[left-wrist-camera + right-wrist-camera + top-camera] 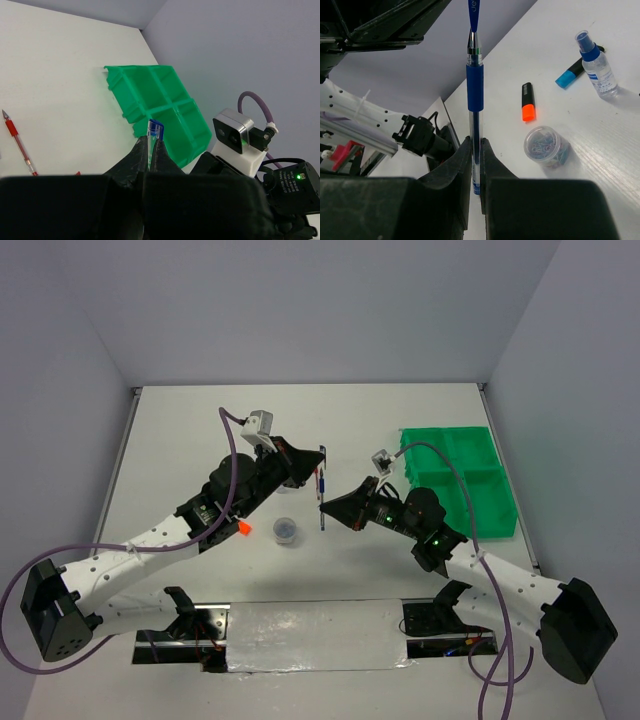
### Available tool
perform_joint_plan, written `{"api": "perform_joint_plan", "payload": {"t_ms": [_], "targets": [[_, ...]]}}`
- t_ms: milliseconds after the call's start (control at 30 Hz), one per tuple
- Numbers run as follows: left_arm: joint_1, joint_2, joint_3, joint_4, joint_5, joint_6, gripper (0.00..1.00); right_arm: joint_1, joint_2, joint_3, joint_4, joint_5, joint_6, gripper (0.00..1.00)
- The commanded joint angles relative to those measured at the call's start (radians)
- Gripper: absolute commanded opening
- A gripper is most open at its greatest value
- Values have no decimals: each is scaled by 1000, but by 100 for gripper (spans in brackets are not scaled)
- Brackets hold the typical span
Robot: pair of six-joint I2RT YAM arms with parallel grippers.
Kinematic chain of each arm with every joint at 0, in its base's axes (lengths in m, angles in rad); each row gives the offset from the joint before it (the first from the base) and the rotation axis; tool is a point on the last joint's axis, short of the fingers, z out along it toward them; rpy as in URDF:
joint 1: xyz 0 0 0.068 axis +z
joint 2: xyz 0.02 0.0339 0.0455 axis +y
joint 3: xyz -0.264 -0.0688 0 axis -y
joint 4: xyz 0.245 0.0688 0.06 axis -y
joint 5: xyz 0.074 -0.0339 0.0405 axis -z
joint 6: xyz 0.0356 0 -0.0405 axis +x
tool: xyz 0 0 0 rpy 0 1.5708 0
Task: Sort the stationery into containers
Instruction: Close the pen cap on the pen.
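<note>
Presently left gripper (pixel 150 143) clamps the pen cap and right gripper (pixel 475 146) clamps 1 blue pen (pixel 322 490) at mid-frame, so mismatched moves could bend it or drop it short of the green tray (pixel 497 480).

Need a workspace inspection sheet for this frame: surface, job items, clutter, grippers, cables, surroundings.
Surface: white table, silver tape strip at near edge.
Job's things: blue pen held by right gripper, its cap by left gripper; red pen, orange highlighter, blue-capped highlighter, bottle, jar on table; green tray, nothing seen inside.
Clutter: nothing seen.
Grippers: left gripper shut on pen cap, right gripper shut on blue pen.
Cables: purple cable on the left; purple cable on the right arcs over tray.
Surroundings: plain grey walls.
</note>
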Motion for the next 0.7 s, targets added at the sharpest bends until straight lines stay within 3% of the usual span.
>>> {"api": "perform_joint_plan", "payload": {"t_ms": [0,667], "targets": [[-6,-3,26,47,10,21,0,8,-26,44,7,26,-23,0],[-6,-13,-5,58,10,16,0,8,-28,75,-8,31,-35,0]]}}
